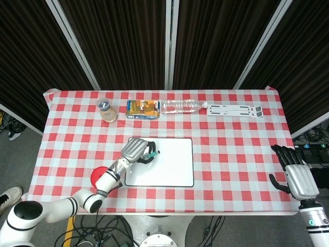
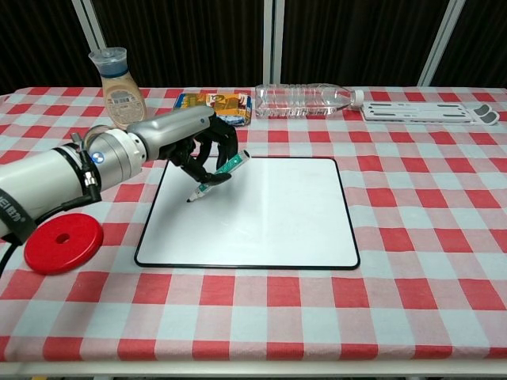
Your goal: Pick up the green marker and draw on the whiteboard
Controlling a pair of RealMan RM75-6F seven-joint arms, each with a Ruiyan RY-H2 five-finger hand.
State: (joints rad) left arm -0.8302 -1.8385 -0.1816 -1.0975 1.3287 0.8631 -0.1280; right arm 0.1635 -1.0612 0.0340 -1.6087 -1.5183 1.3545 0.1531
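My left hand (image 2: 190, 144) (image 1: 134, 150) holds the green marker (image 2: 218, 176) (image 1: 151, 155) slanted over the upper left part of the whiteboard (image 2: 261, 214) (image 1: 167, 164). The marker's dark tip points down and left, at or just above the white surface; I cannot tell if it touches. No marks show on the board. My right hand (image 1: 297, 175) hangs beyond the table's right edge, fingers spread, holding nothing. The chest view does not show it.
A red disc (image 2: 63, 242) lies left of the board. Along the back stand a sauce bottle (image 2: 117, 77), a snack pack (image 2: 212, 107), a lying water bottle (image 2: 305, 99) and a white flat stand (image 2: 432, 112).
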